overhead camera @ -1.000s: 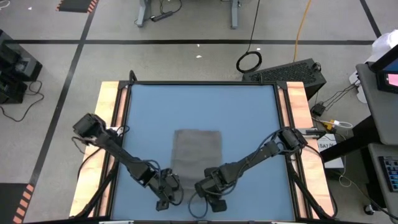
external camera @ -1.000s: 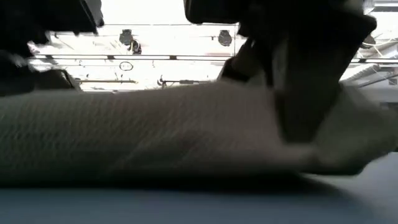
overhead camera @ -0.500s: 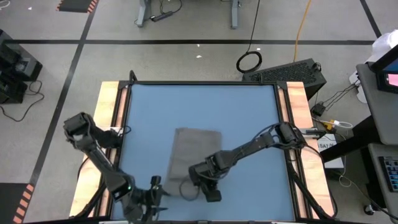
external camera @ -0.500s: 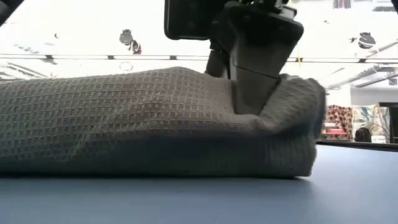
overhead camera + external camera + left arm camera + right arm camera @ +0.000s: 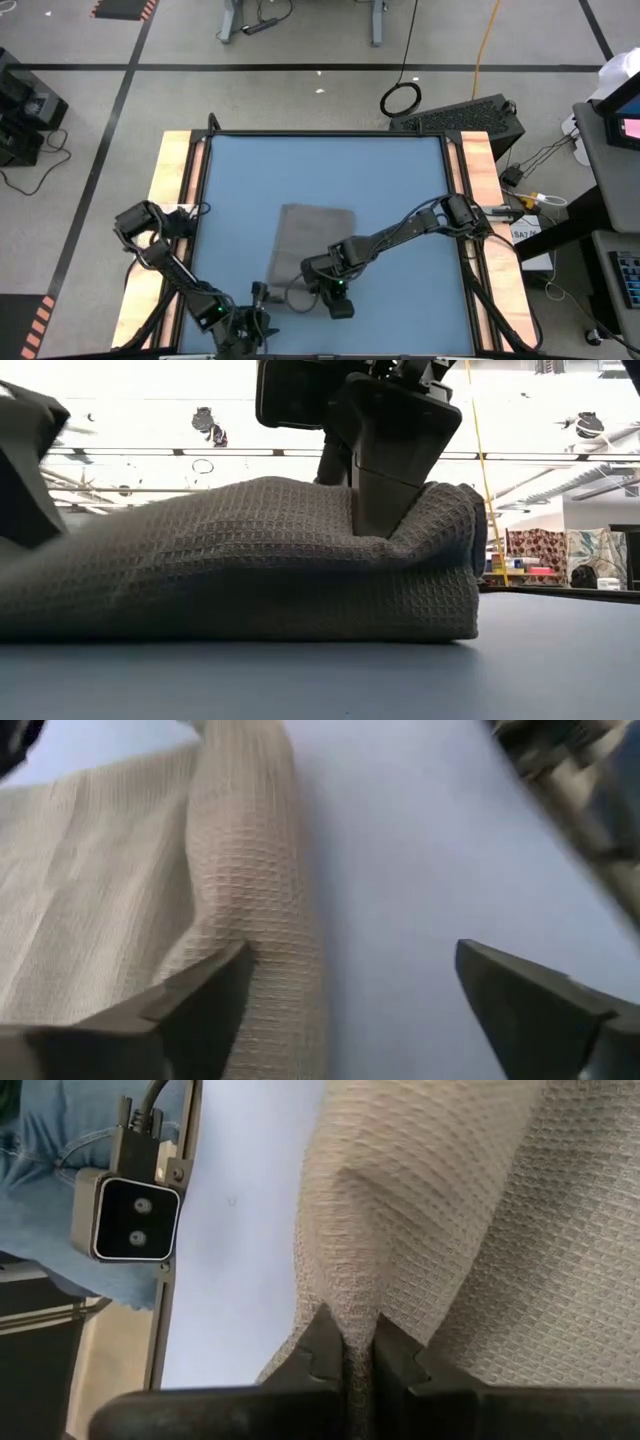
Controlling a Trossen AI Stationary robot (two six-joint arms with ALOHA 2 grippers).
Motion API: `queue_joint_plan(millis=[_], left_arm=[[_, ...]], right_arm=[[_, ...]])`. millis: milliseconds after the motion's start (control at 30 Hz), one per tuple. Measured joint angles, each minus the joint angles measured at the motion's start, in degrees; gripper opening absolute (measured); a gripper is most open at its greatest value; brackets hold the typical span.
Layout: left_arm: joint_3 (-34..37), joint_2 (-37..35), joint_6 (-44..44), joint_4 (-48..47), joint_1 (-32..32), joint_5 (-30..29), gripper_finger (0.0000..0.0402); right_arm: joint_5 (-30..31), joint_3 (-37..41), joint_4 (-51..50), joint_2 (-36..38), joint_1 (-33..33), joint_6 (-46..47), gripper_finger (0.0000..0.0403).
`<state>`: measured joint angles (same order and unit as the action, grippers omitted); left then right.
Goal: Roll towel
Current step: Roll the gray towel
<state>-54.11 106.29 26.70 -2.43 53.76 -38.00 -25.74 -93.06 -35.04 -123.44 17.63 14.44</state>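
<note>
Grey waffle cloth fills most of what I see. Starting at my left: my left gripper (image 5: pixel 252 322) sits near the table's (image 5: pixel 400 190) front edge, just off the towel's (image 5: pixel 315 245) near left corner, its fingers (image 5: pixel 200 1005) spread wide with nothing between them. The towel lies on the blue top, a little left of centre toward the front, its near edge turned up into a loose roll (image 5: pixel 240 560). Further right, my right gripper (image 5: pixel 330 287) is down on that rolled edge, fingers (image 5: pixel 325 1350) pinched tight on a fold of towel. Beyond the table edge, a small camera (image 5: pixel 125 1218) is mounted.
</note>
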Motion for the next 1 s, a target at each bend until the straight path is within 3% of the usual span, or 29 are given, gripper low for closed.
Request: queue_joint_plan(millis=[167, 333, 567, 1000], left_arm=[[0.0, 1.98, 0.36, -0.31, -1.83, 0.2, 0.0397], [-0.04, 1.24, 10.75, -1.17, -3.53, 2.33, 0.0395], [-0.11, 1.21, 16.03, -3.97, -4.0, 7.38, 0.0388], [-0.11, 0.75, 13.21, -4.51, -6.91, 11.94, 0.0388]], right_arm=[[0.02, 0.0, 0.0, 0.0, 0.0, -0.29, 0.0004], [0.09, -0.02, 0.02, 0.0, -0.04, -0.24, 0.0004], [0.27, -0.04, 0.01, 0.0, 0.04, -0.22, 0.0004], [0.22, -0.04, -0.6, 0.0, 0.08, -0.33, 0.001]])
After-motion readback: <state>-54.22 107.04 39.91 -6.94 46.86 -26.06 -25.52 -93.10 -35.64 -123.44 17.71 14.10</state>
